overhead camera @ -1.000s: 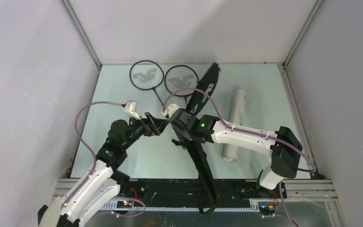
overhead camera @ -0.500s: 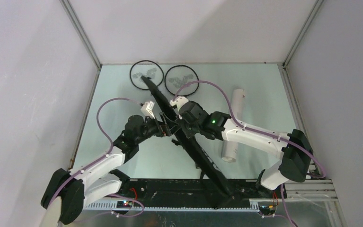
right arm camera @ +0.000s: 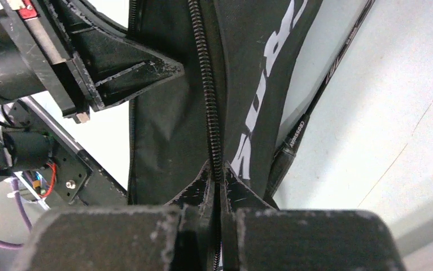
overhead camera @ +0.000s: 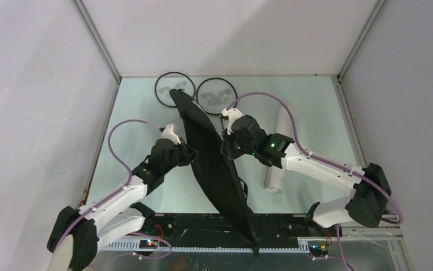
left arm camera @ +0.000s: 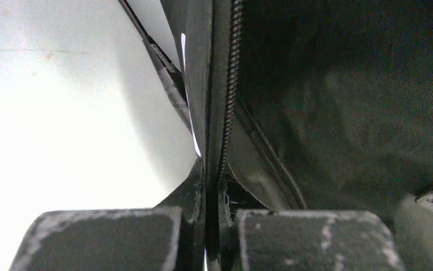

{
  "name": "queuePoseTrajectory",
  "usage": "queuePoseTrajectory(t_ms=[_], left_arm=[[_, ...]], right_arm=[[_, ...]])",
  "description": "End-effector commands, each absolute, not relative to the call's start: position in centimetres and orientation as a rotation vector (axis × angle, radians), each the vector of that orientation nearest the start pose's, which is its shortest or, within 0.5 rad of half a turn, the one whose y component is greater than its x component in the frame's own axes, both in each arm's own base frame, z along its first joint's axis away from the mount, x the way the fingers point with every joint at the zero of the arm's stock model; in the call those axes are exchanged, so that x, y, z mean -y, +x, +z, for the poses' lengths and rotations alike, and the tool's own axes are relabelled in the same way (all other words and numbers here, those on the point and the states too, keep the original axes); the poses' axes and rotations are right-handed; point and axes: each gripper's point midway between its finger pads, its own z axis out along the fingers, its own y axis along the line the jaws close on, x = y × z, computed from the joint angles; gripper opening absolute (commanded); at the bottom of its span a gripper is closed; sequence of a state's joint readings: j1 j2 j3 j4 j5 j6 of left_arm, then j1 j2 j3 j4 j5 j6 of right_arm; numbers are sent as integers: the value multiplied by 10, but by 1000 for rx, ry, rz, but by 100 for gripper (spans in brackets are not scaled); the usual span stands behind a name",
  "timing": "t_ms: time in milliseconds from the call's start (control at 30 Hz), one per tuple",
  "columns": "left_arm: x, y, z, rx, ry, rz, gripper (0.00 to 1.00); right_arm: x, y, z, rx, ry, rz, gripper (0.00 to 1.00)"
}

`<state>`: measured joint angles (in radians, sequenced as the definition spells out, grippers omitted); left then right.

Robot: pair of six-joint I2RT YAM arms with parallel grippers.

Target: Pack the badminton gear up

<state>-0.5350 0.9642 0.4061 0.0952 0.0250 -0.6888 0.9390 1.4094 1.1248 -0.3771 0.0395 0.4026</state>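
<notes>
Only the right wrist view shows white lettering on the bag.

Close view: the left hand pinches the zippered edge of the black racket bag, whose dark fabric fills the right; pale surface lies left.

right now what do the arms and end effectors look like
White links, black joints and purple cable on left arm and right arm; green light on the right. The left end effector and right end effector are black with scuffed pads.
</notes>
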Motion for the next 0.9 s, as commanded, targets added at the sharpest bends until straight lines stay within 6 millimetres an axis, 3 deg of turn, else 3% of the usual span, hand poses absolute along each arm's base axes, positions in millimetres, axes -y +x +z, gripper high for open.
queuePoseTrajectory(t_ms=[0, 33, 67, 100, 133, 167, 200, 233, 267, 300, 333, 400, 500, 533, 667, 733, 767, 867], left_arm=[[165, 271, 175, -1977, -155, -643, 0], [154, 270, 180, -1970, -158, -584, 0], [149, 269, 209, -1893, -154, -589, 0], [140, 267, 216, -1876, -165, -554, 0], [135, 263, 242, -1806, -159, -559, 0], [125, 261, 247, -1802, -177, -518, 0], [117, 256, 268, -1753, -188, -510, 0], [105, 254, 269, -1758, -211, -455, 0], [97, 251, 282, -1729, -213, -428, 0], [85, 249, 286, -1729, -240, -369, 0], [78, 248, 288, -1727, -252, -335, 0], [67, 247, 287, -1731, -256, -260, 0], [59, 249, 292, -1724, -214, -182, 0], [49, 250, 293, -1723, -216, -100, 0], [19, 251, 321, -1693, -203, 101, 0], [8, 252, 338, -1661, -210, 136, 0], [11, 253, 347, -1652, -176, 111, 0], [3, 259, 353, -1680, -156, 131, 0]], right_arm=[[-332, 243, 214, -2170, -480, 801, 0], [-330, 243, 214, -2180, -481, 820, 0], [-330, 241, 216, -2178, -495, 840, 2], [-330, 241, 217, -2169, -514, 840, 7], [-332, 238, 219, -2160, -542, 860, 11], [-333, 236, 219, -2145, -578, 859, 20], [-334, 234, 220, -2136, -601, 865, 28], [-331, 235, 221, -2118, -633, 844, 46], [-325, 242, 222, -2108, -613, 796, 60], [-315, 249, 222, -2101, -586, 750, 67], [-303, 262, 222, -2094, -518, 670, 88], [-284, 276, 223, -2066, -421, 606, 98], [-270, 291, 204, -2066, -346, 611, 99], [-268, 294, 199, -2091, -330, 657, 99], [-270, 308, 157, -2215, -298, 671, 99], [-270, 319, 145, -2238, -266, 624, 99], [-271, 324, 142, -2243, -255, 605, 99], [-280, 340, 118, -2308, -248, 516, 99]])
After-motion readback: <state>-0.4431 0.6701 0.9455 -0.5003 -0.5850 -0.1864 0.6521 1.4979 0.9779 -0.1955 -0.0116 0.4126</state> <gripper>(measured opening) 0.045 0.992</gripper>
